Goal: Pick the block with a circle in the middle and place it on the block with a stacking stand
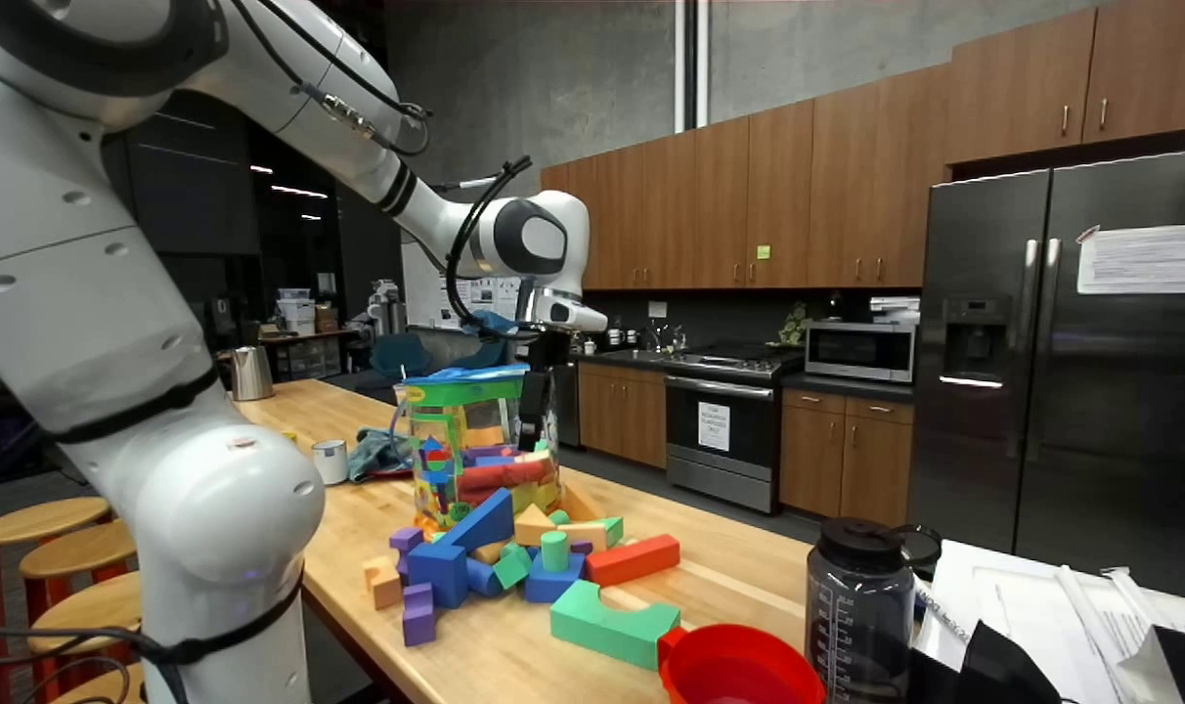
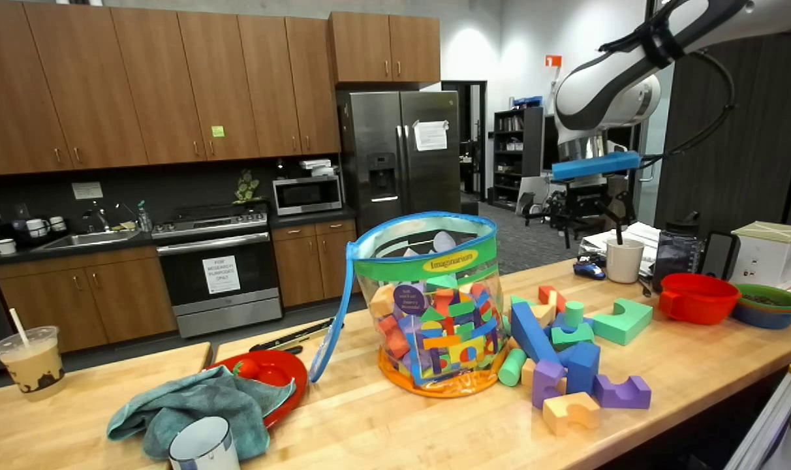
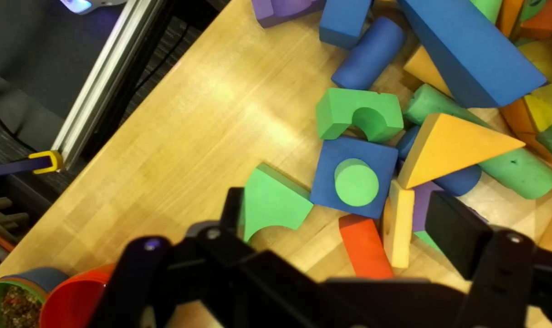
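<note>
Over the wooden table (image 3: 189, 150): in the wrist view the gripper (image 3: 337, 212) holds nothing, its jaws well apart.
Blue block (image 3: 326, 177): between the jaws as seen from above, a green cylinder (image 3: 358, 184) at its middle.
Stand or circle: this pair is probably the stacking stand, yet from above it could pass for the block with a circle, which I cannot place surely; mixing them up would misdirect the grasp.
Arches: the large green arch (image 3: 276, 200) and small green arch (image 3: 360, 101) seem to touch the blue block, so shoving either may shift it.
Orange wedge (image 3: 458, 152): close by on the other side; a finger lowered there could land on it instead of reaching the table.
Bag (image 1: 465, 393): in an exterior view the gripper overlaps it in line of sight; the gap cannot be read, and a sideways swing might snag it.
Cylinder's foot: in an exterior view the green cylinder (image 2: 573, 313) stands upright, its base hidden by the small green arch; if merely resting, one knock would topple it.
</note>
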Controlling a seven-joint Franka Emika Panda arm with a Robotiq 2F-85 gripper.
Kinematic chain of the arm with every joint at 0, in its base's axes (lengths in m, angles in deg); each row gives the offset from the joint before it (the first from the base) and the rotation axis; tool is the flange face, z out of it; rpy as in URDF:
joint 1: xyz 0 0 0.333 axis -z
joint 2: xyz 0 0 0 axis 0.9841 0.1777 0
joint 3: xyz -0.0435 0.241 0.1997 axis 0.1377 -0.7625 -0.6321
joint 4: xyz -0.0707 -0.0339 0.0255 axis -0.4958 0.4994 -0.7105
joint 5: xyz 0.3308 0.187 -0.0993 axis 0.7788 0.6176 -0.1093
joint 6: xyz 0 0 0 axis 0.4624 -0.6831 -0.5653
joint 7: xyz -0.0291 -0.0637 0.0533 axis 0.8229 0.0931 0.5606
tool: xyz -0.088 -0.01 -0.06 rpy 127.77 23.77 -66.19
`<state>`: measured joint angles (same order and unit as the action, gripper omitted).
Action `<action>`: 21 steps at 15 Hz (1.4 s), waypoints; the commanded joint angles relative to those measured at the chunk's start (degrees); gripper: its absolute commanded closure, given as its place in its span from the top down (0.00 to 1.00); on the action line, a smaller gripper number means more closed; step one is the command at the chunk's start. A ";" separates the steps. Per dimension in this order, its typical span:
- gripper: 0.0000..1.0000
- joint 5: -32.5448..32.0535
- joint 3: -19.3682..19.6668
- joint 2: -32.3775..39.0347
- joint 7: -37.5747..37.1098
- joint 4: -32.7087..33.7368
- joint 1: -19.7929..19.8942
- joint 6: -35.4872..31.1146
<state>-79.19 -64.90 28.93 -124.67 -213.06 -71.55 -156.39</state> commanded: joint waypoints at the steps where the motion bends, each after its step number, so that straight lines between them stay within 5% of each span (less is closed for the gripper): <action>1: 1.00 0.60 -0.34 -0.42 2.16 -4.39 -0.06 -1.90; 21: 1.00 -5.48 -3.61 4.85 11.06 -17.38 -0.39 -23.49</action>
<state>-83.89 -68.47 32.87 -114.62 -229.77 -71.71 -176.72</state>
